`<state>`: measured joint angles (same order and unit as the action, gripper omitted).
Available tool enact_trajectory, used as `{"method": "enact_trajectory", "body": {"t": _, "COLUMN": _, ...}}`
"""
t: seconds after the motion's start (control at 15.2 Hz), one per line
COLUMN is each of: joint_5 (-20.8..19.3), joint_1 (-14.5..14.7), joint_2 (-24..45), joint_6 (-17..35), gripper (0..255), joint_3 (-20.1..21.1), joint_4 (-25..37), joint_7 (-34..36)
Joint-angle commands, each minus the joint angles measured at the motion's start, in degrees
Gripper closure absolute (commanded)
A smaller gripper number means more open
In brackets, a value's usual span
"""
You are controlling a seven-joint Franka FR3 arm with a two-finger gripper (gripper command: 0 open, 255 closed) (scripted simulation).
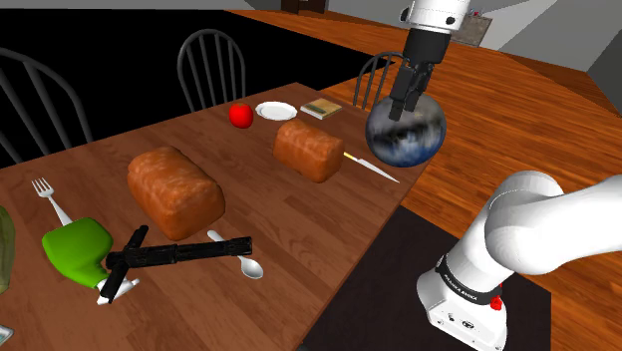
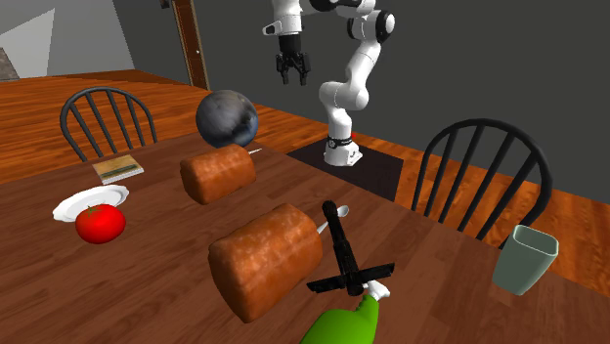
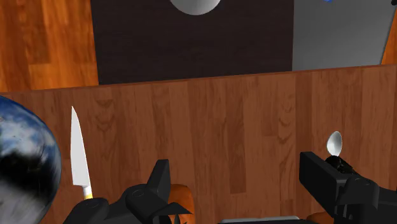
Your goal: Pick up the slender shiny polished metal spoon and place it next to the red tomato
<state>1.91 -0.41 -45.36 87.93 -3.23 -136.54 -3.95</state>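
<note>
While claw gapes, slender shiny spoon lies on wood-grain table.

In the shoulder view, the slender shiny metal spoon lies on the brown wooden worktop near its front edge. A long black bar-shaped tool crosses the spoon, and both lie in front of a large brown loaf. The round red tomato sits at the far end, well apart from the spoon and just left of a small white plate. A smaller brown loaf lies in front of the plate, with a white-bladed knife to its right.
</note>
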Motion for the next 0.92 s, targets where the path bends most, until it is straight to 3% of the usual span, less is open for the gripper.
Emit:
{"method": "enact_trajectory", "body": {"t": 0.0, "joint_5": 0.0, "joint_1": 0.0, "joint_2": 0.0, "joint_6": 0.0, "gripper": 0, "joint_3": 0.0, "joint_4": 0.0, "joint_7": 0.0}}
{"method": "enact_trajectory", "body": {"t": 0.86, "joint_5": 9.2, "joint_1": 5.9, "joint_2": 10.0, "joint_6": 21.0, "gripper": 0, "joint_3": 11.3, "joint_4": -10.3, "joint_7": 9.8}}
